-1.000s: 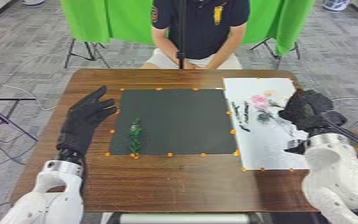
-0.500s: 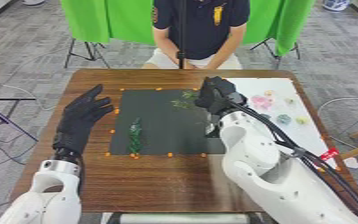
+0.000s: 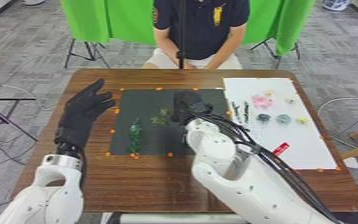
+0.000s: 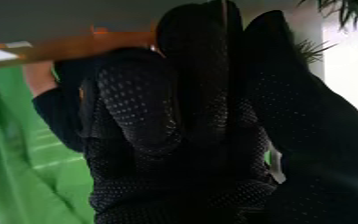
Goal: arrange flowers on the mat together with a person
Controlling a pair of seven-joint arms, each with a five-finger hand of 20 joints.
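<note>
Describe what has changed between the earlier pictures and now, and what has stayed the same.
The right hand has moved left from over the white sheet to over the dark mat, bringing a light-green sprig. The left hand stayed beside the mat; the dark-green sprig and pink flower stayed put.

The left hand was open, fingers extended forward. The right arm slanted inward, its hand bringing thumb and fingers together.
</note>
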